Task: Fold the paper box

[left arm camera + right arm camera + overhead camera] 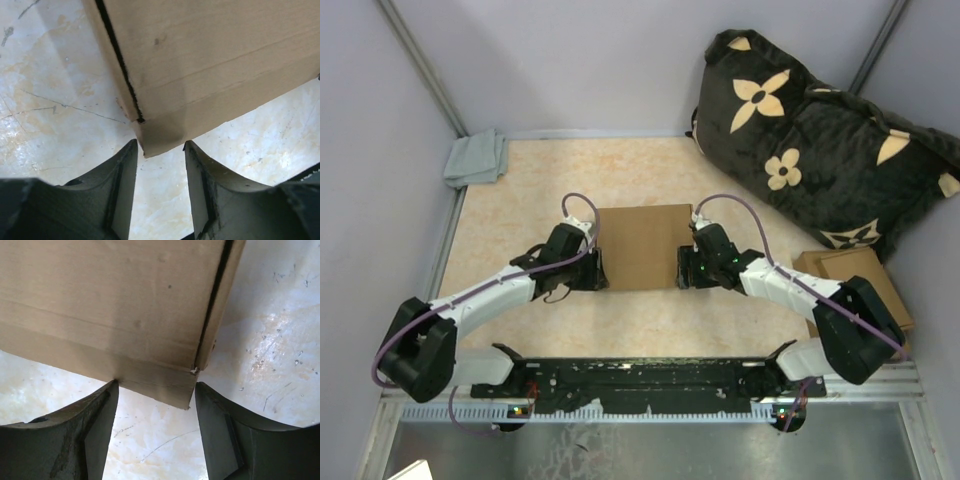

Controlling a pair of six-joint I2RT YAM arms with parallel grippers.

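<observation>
Both part open and holding nothing, my left tool [160,146] and right tool [156,386] sit at the near corners of the paper box [642,243], mid-surface [520,200]; box looks closed, so next, I judge, pinch each corner squarely to set it

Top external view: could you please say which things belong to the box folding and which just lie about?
Job: plain brown cardboard box; left gripper; right gripper.
Lying about: folded grey cloth; black plush cushion with cream flowers; flat brown cardboard sheets.
</observation>
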